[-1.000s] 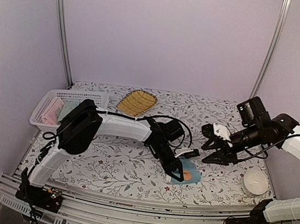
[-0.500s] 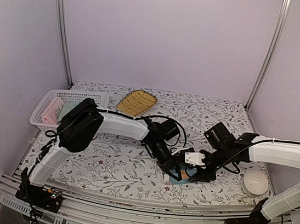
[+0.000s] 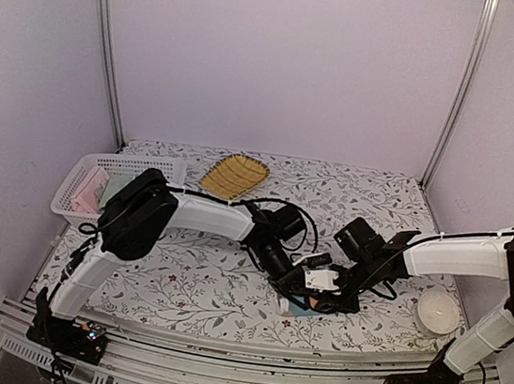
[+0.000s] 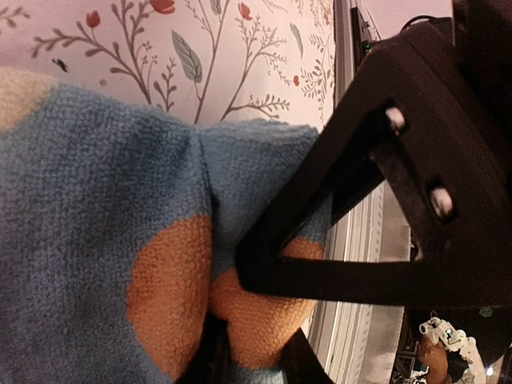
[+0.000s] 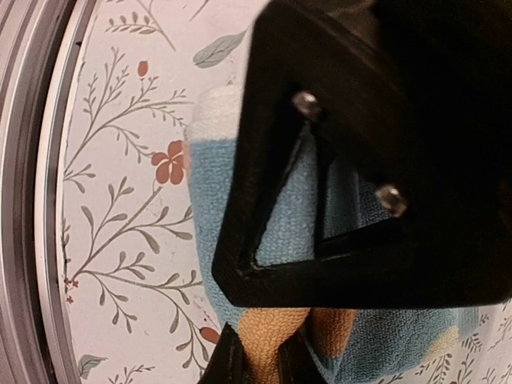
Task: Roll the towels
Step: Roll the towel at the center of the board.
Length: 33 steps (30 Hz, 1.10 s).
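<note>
**Item: printed towel** (image 4: 104, 200). Small light-blue terry cloth with a short looped pile and rounded orange patches. A pale band runs along one edge in the right wrist view. It lies on the tabletop (image 3: 199, 270) near the front edge, right of centre, under both arms where they meet. It is creased and doubled over, with one fold standing up as a soft ridge.

**Left tool** (image 4: 250, 364). The jaws are drawn close, with a lump of orange pile pinched between the tips.

**Right tool** (image 5: 258, 360). The jaws are likewise narrow, with orange cloth caught between them. A black open-frame triangular finger crosses the towel in each wrist view.

**Progress (judged).** Rolling of this towel looks begun but not finished. The cloth is gathered rather than wound into a cylinder. The larger plain towel cannot be made out anywhere, so it probably remains to be done.

**Other stock.**
- The tabletop has a matt white cover printed with leaf and red-flower sprigs.
- A white lattice basket (image 3: 70, 185) at far left holds pink and green cloths.
- A yellow ribbed leaf-shaped tray (image 3: 233, 176) sits at the back.
- A white round bowl (image 3: 437, 313) sits at the right.
</note>
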Motion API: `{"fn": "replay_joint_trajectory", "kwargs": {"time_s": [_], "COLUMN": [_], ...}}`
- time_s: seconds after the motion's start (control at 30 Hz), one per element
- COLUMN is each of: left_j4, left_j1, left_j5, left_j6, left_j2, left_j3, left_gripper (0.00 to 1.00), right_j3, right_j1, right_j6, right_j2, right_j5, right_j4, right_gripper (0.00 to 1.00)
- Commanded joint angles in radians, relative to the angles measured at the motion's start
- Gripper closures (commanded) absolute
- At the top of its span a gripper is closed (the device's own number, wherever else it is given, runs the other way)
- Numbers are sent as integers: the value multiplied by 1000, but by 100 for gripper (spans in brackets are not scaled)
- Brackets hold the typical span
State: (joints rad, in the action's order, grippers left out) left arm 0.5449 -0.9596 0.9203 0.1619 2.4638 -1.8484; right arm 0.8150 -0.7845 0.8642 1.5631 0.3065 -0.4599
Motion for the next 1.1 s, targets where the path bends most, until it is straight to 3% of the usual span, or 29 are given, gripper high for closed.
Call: {"fn": "replay_joint_trajectory", "kwargs": {"time_s": [0.0, 0.17, 0.4, 0.53, 0.67, 0.87, 1.07], "left_j4": [-34, -288, -578, -746, -929, -769, -511], "left_j1": [16, 34, 54, 2, -129, -295, -348], "left_j5": [-94, -239, -502, -711, -927, -1049, -1073], "left_j6": [-2, 38, 101, 68, -81, -306, -435], "left_j2": [-24, -261, -620, -814, -982, -917, -661], "left_j3": [79, 329, 705, 905, 1094, 1026, 753], "left_gripper": [76, 63, 60, 60, 60, 60, 58], "right_j3": [33, 88, 235, 352, 481, 598, 643], "right_j1": [-11, -8, 62, 128, 153, 155, 155], "right_j6": [25, 36, 78, 91, 79, 39, 16], "right_j2": [61, 113, 303, 448, 573, 688, 699], "right_j5": [107, 216, 409, 479, 477, 473, 455], "right_j4": [-97, -233, -460, -556, -636, -709, -722], "right_gripper": [94, 96, 96, 96, 96, 96, 95]}}
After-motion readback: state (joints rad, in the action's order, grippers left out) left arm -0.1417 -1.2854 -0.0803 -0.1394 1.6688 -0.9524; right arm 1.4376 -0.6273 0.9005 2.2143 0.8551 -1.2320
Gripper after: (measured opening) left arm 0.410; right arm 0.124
